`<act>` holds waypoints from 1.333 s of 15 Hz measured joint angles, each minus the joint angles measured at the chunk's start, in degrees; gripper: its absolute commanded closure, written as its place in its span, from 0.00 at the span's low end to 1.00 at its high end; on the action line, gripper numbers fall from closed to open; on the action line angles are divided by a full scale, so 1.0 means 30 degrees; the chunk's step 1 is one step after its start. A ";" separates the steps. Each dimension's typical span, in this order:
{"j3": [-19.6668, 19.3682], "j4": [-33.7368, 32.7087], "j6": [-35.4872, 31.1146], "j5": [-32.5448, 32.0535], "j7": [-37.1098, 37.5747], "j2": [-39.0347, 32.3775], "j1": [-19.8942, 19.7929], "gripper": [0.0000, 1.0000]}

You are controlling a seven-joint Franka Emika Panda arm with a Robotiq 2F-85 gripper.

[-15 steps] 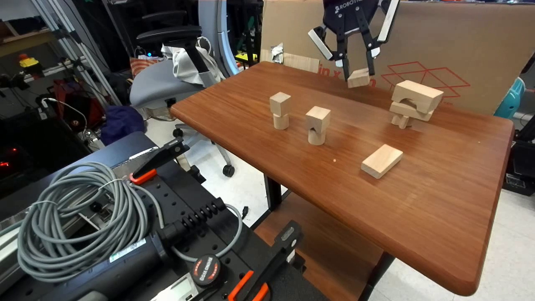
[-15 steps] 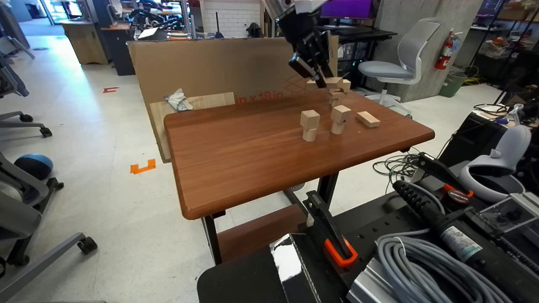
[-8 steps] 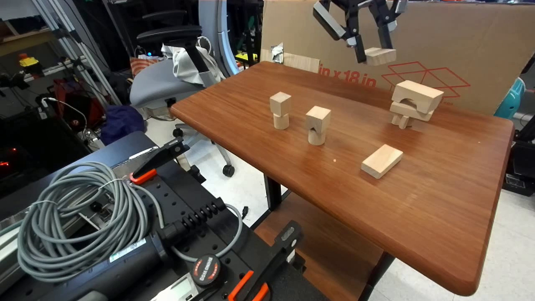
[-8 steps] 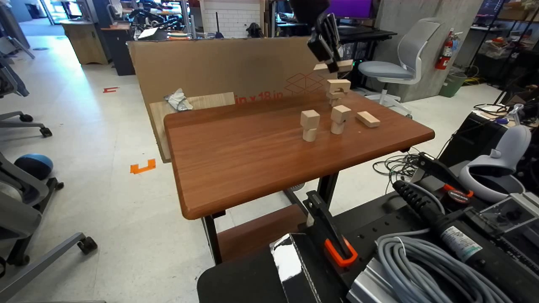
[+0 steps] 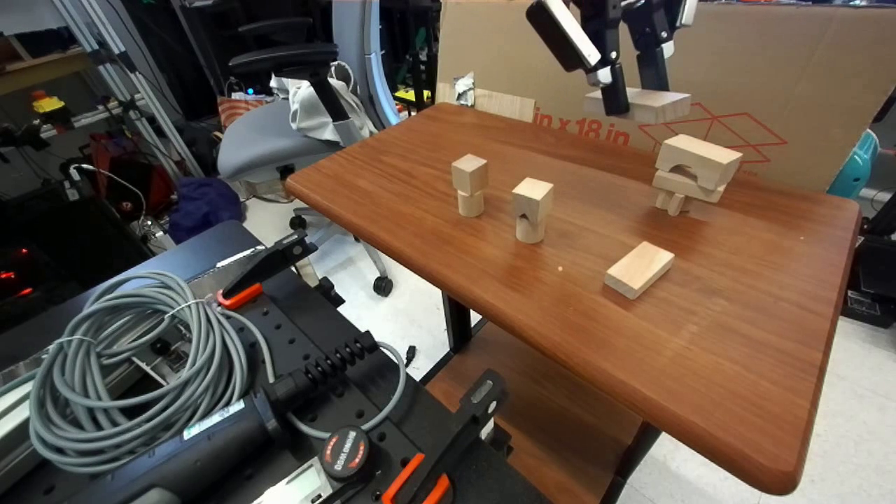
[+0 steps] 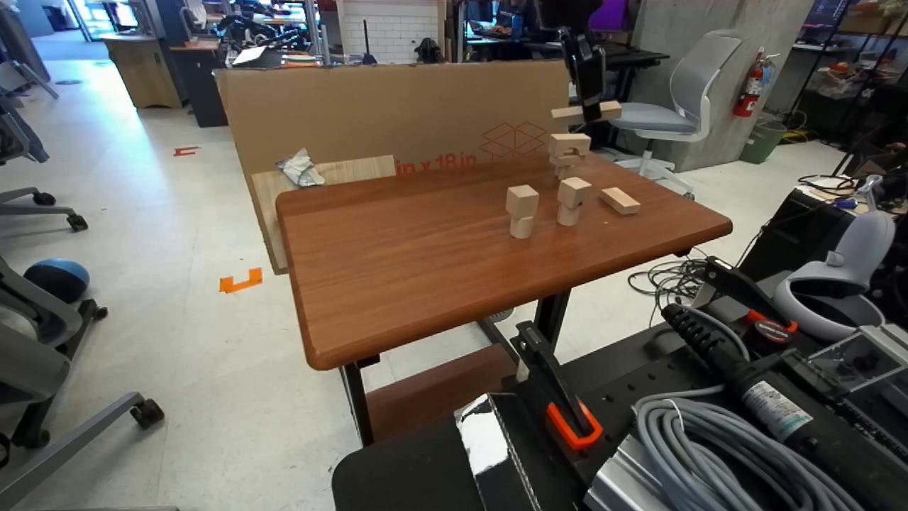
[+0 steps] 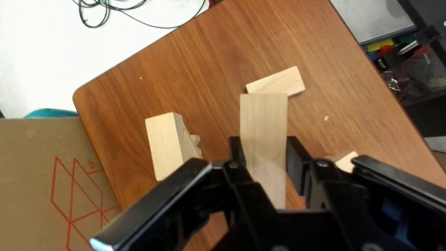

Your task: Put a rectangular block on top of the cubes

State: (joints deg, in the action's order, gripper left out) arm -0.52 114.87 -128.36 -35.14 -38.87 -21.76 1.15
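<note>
1. Nearer, the left cube (image 5: 469, 175) and the right cube (image 5: 533, 197) are standing apart on round posts (image 5: 530, 230); placing well is probably asking for a slow, level descent spanning both.
2. Far right, the gripper (image 7: 264, 148) is pinching the bar (image 5: 660, 106) near its middle, above the table (image 5: 742, 301), likely needing to clear the arch (image 5: 708, 171) and turn into line.
3. The bar is looking long, slim, pale and straight-grained.

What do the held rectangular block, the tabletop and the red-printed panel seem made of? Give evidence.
Rectangular block: wood, apparently unfinished; pale, matt, fine straight grain.
Tabletop: wood or laminate, smooth; brown streaky grain, soft sheen.
Panel: probably cardboard, uncoated; matt tan, printed lettering.
</note>
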 measured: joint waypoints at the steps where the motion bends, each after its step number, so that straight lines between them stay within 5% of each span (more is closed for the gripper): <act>1: 0.0082 0.0492 -0.0432 -0.0398 -0.0155 0.0130 0.0016 0.91; 8: 0.0692 0.2966 -0.2269 -0.1110 -0.2504 0.0846 -0.0027 0.91; 20: 0.1095 0.4198 -0.2185 0.2530 -0.7484 0.1649 -0.0398 0.91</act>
State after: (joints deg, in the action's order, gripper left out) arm 2.77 127.47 -134.91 -27.55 -61.32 -16.81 -0.05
